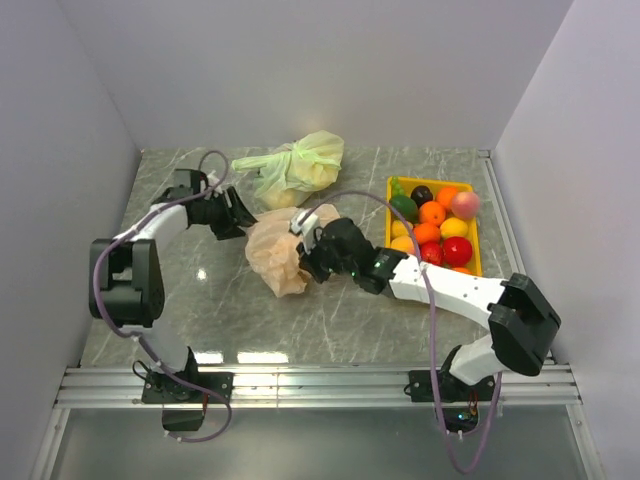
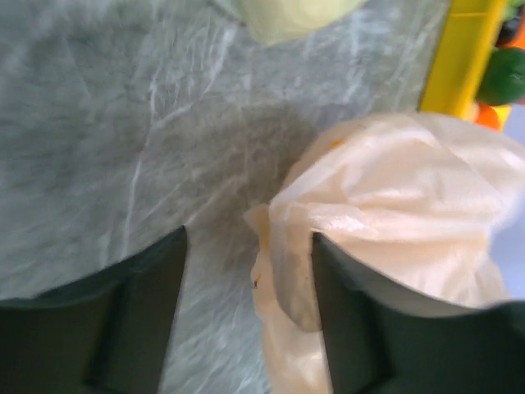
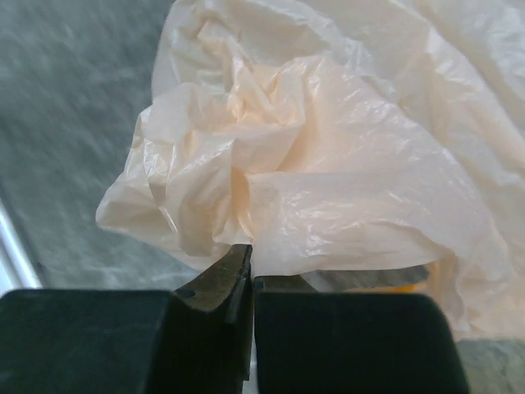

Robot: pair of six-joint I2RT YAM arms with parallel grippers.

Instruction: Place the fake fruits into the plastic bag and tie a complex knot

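The crumpled peach plastic bag (image 1: pixel 276 256) lies on the marble table, left of the yellow tray (image 1: pixel 431 182). Several fake fruits (image 1: pixel 432 232) fill that tray: oranges, red apples, lemons, a peach, green and dark pieces. My left gripper (image 1: pixel 238 214) is at the bag's far left side and open; in the left wrist view a fold of the bag (image 2: pixel 394 197) hangs between its fingers (image 2: pixel 156 287), against the right one. My right gripper (image 1: pixel 306 260) presses into the bag's right side. In the right wrist view its jaws are shut on the lower edge of the bag (image 3: pixel 328 164).
A pale yellow-green knotted bag (image 1: pixel 297 164) sits behind the peach one, near the back wall. The tray's yellow rim (image 2: pixel 463 57) and a green fruit (image 2: pixel 504 75) show at the top right of the left wrist view. White walls close in the table on three sides.
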